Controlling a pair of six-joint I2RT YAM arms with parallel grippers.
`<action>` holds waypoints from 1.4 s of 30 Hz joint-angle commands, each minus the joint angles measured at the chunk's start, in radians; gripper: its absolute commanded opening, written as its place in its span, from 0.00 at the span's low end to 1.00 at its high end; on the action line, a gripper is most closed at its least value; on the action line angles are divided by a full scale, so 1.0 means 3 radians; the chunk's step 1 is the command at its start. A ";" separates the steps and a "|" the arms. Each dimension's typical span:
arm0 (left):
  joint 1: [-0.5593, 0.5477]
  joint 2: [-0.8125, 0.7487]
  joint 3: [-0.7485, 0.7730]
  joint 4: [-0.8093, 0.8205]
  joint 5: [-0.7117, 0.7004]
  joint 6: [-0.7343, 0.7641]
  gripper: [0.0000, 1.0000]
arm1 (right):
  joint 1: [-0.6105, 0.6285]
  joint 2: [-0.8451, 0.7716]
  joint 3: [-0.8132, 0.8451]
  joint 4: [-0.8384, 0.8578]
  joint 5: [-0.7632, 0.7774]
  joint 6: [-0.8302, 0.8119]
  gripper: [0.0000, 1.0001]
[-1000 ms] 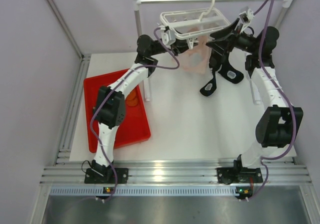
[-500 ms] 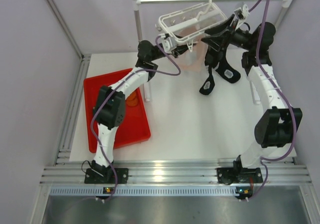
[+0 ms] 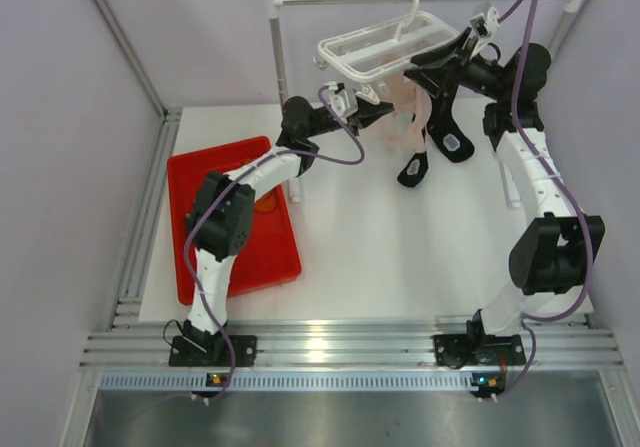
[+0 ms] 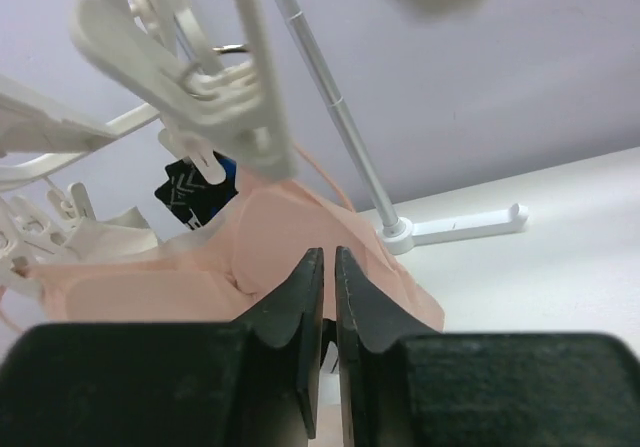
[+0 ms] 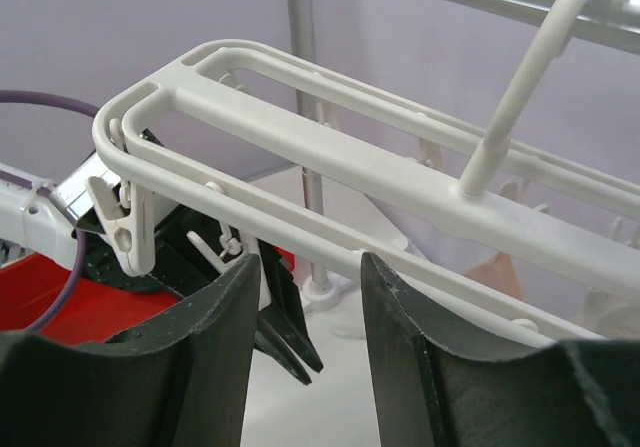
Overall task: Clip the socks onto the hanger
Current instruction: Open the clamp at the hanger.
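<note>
A white rectangular hanger (image 3: 385,45) with dangling clips hangs tilted above the left gripper (image 4: 328,267) and beside the right gripper (image 5: 310,277). A red tray (image 3: 200,167) to the left of the left gripper holds an orange sock (image 3: 265,203). The left fingers are nearly together and empty. The right fingers stand apart under the frame's bar; contact is unclear.

Colour rundown: the hanger (image 5: 330,162) is plain white all over. The pink socks (image 4: 300,237) are a pale peachy shade, and the black socks (image 3: 445,127) each have a small whitish patch. The tray (image 3: 195,257) is bright red, the orange sock (image 3: 265,204) really vivid. The bench (image 3: 400,257) is white, the walls (image 3: 200,47) are soft lilac and the cables (image 3: 345,152) are purple. The left fingers (image 4: 285,327) and right fingers (image 5: 400,347) are matte black.
</note>
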 commanded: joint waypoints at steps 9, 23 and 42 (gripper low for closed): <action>-0.0103 -0.0324 -0.0148 0.0353 -0.0571 -0.0078 0.42 | -0.0043 -0.0210 0.0004 -0.0227 0.0042 -0.0367 0.47; -0.0287 -0.0243 -0.0139 0.0603 -0.1446 0.0101 0.48 | -0.0253 -0.0139 -0.0068 0.0259 0.0185 0.0242 0.48; -0.0338 -0.0002 0.0271 0.0262 -0.1156 0.0351 0.43 | -0.0273 -0.0134 -0.0089 0.0254 0.0057 0.0206 0.49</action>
